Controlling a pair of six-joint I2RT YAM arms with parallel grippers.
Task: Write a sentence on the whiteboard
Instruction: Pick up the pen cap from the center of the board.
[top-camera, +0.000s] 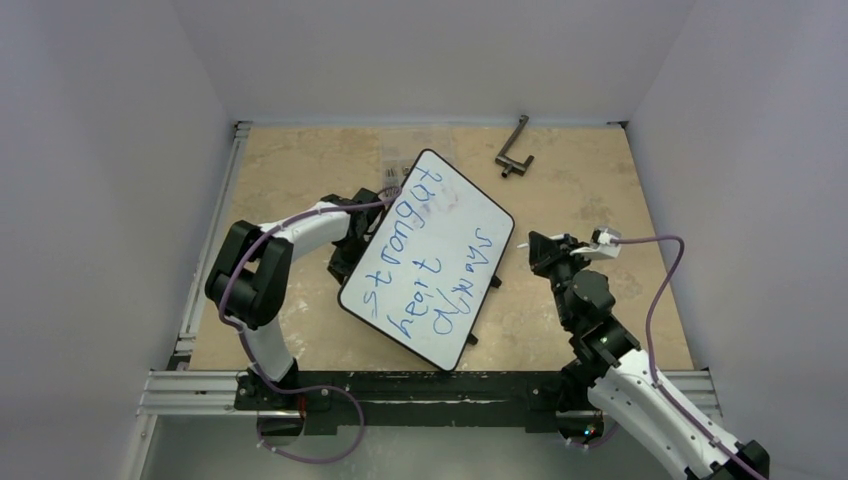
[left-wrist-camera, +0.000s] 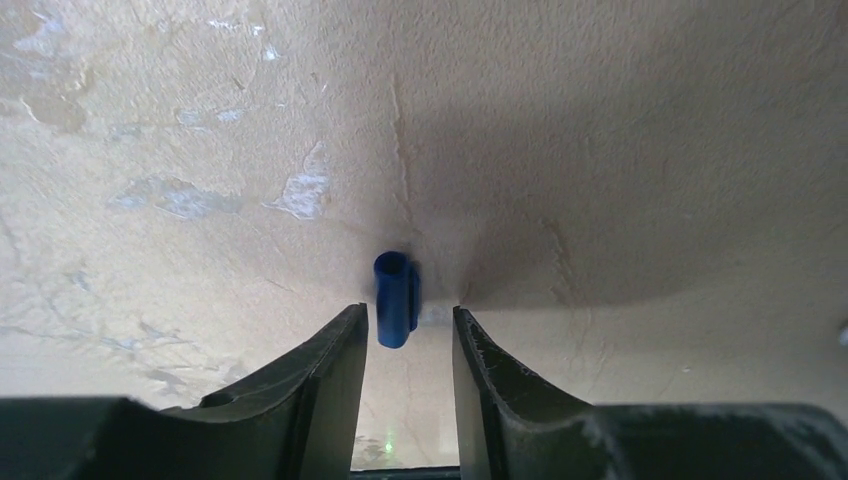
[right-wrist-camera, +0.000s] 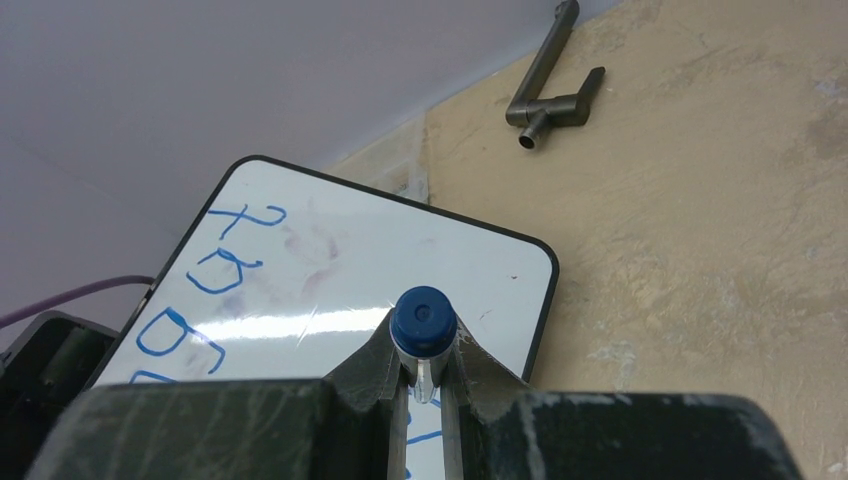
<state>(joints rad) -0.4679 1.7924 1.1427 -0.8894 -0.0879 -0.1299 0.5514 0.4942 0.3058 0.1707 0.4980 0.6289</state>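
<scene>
The whiteboard (top-camera: 455, 215) lies slanted at the table's middle. The sentence (top-camera: 425, 265) is on it in blue, in three rows. The board's far corner and some blue letters (right-wrist-camera: 215, 275) also show in the right wrist view, with a faint purple smudge beside them. My right gripper (top-camera: 537, 252) is at the board's right edge, shut on a marker with a blue end (right-wrist-camera: 423, 318). My left gripper (top-camera: 352, 238) is at the board's left edge, partly hidden by it. In the left wrist view its fingers (left-wrist-camera: 335, 345) stand apart, and a small blue marker cap (left-wrist-camera: 395, 298) lies on the table just beyond the tips, ungripped.
A dark metal L-shaped handle (top-camera: 513, 150) lies at the back right of the table, also in the right wrist view (right-wrist-camera: 555, 95). White walls enclose the table on three sides. A metal rail (top-camera: 430, 385) runs along the near edge.
</scene>
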